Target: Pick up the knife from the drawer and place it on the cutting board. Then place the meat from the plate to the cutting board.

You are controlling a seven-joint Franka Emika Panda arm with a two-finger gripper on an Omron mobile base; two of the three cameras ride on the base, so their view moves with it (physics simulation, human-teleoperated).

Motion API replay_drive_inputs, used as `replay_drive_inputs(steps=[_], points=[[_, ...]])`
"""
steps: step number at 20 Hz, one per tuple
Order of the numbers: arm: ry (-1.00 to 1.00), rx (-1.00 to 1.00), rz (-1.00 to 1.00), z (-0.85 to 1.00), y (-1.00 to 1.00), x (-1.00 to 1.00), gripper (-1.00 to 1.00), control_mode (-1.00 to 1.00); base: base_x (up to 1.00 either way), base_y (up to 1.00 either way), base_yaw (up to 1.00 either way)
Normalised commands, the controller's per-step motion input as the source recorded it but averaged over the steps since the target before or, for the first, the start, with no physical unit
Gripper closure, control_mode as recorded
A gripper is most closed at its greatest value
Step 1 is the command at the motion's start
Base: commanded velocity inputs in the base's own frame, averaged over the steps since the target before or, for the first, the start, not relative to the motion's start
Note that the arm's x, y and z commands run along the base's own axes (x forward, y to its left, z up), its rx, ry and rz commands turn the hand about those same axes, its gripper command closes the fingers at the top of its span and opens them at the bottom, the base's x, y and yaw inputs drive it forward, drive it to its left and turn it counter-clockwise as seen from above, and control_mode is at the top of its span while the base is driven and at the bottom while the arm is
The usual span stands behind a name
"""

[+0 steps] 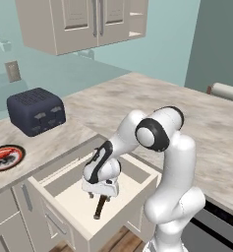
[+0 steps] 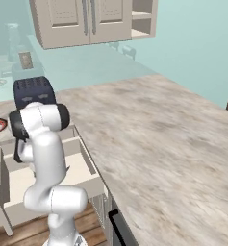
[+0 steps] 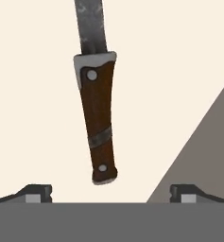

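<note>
The drawer (image 1: 69, 209) stands pulled out below the counter, and the knife (image 1: 100, 208) lies on its pale floor. In the hand view the knife's brown riveted handle (image 3: 99, 127) points toward me and the grey blade runs off the top edge. My gripper (image 1: 101, 195) hangs low inside the drawer just above the handle, open; its fingertips (image 3: 35, 193) flank the handle's butt without touching it. The meat (image 1: 1, 155) rests on the dark-rimmed plate (image 1: 17, 158) on the counter at the left. The cutting board is out of view.
A dark blue toaster (image 1: 35, 111) sits on the counter behind the plate. Wall cabinets (image 1: 78, 19) hang above. A white roll with a reddish end (image 1: 225, 91) lies at the far right of the long counter. The drawer's walls (image 1: 142, 170) box in the hand.
</note>
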Motion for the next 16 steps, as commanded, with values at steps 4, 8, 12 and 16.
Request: replay_drive_inputs(steps=[4,8,12,16], points=[[-0.07,-0.03,0.0,-0.2,0.04,0.19,-1.0,-1.0,0.0,0.0,0.0],[-0.06,-0.03,0.0,-0.28,0.0,0.11,-1.0,-1.0,0.0,0.0,0.0],[0.0,0.0,0.02,-0.19,0.0,0.01,-1.0,-1.0,0.0,0.0,0.0],[0.0,0.0,0.02,-0.16,0.0,0.0,-1.0,-1.0,0.0,0.0,0.0]])
